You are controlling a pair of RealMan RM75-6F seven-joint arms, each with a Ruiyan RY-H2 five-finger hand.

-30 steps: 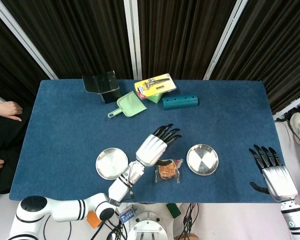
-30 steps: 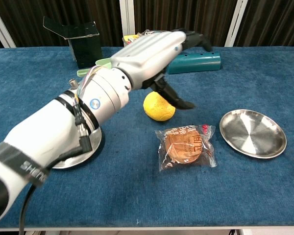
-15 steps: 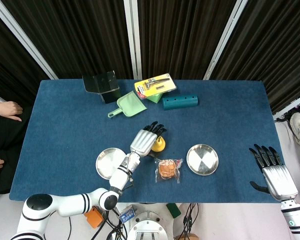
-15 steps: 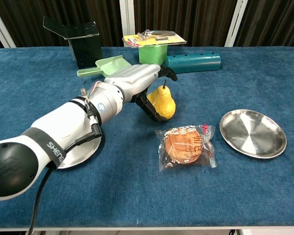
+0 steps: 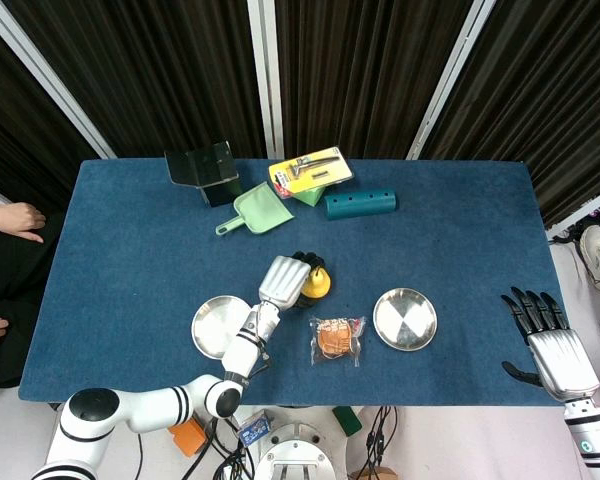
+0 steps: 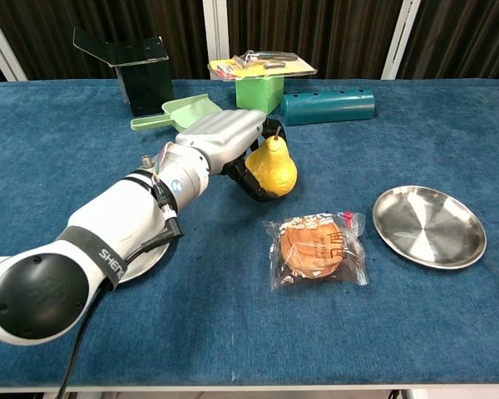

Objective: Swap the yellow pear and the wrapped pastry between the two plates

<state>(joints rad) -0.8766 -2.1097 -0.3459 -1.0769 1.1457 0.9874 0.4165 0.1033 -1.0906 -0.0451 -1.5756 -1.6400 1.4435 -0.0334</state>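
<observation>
Leftmost, left plate [image 5: 216, 327] sits partly under the left arm, whose sleeve reads "SHENG…", cut off. Left hand [image 6: 224, 143] grips the pear [image 6: 272, 167], upright, between the plates. Pastry [image 6: 318, 247] lies on the cloth beside the right plate [image 6: 429, 226]; red wrapper print unreadable. Right hand [image 5: 545, 345] over the table edge, fingers spread, holding nothing.

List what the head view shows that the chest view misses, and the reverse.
Head view only: the right robot hand, open, over the table's right edge, and a person's hand at the far left.

Chest view only: the printed label on the clear-wrapped round pastry.

Both: the left robot hand gripping the yellow pear, two empty round metal plates, the green plastic dustpan and the teal cylinder.
</observation>
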